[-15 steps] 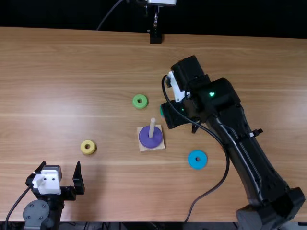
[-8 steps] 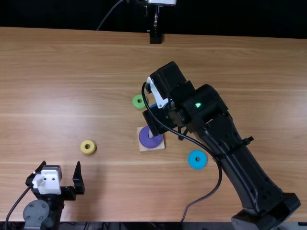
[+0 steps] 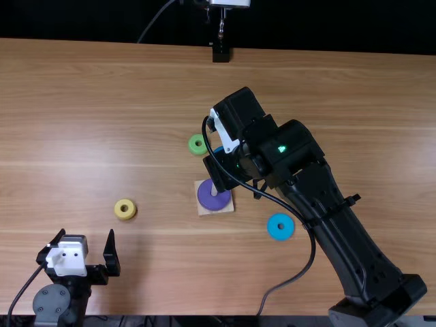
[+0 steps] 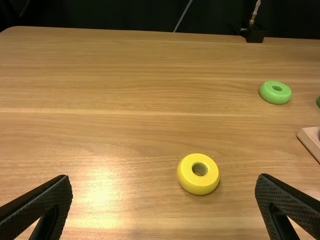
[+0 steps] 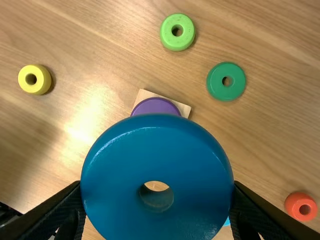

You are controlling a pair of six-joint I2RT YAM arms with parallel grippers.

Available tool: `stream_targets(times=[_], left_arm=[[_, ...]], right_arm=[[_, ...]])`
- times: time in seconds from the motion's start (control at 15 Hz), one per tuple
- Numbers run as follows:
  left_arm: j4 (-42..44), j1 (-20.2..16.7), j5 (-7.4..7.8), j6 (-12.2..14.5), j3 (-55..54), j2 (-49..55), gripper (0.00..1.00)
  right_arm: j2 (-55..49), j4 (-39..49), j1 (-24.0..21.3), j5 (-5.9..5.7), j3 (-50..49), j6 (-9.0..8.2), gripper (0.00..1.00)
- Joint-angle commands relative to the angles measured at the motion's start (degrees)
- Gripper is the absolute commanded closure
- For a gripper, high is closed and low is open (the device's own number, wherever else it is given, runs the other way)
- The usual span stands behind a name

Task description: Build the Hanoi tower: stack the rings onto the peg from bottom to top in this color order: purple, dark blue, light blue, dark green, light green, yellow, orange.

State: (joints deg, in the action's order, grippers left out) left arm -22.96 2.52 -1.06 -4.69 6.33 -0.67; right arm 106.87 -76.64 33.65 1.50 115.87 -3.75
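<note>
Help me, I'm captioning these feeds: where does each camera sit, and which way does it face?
Top view: above the table's near edge, facing steeply down and forward; left arm and right arm show.
Left wrist view: on the left arm's wrist, facing out across the table; the open left pincer shows.
Right wrist view: on the right arm's wrist, facing down; the right pincer shows, holding the dark blue ring.
Both wrist views share the yellow ring and light green ring.
</note>
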Motion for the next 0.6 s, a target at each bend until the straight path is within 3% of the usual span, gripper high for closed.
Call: stream_targets(times=[0.0,0.53], left_arm=[[-4.5,-0.2,0.43,0.3,-6.3,0.7,0.0],[-4.5,-0.2,0.43,0.3,-6.3,0.7,0.0]], right_arm=[[0.0,0.2,0.2,0.19,1.2,-0.47,0.97],[2.2,0.3,1.9,0.19,0.9,-0.47,0.97]])
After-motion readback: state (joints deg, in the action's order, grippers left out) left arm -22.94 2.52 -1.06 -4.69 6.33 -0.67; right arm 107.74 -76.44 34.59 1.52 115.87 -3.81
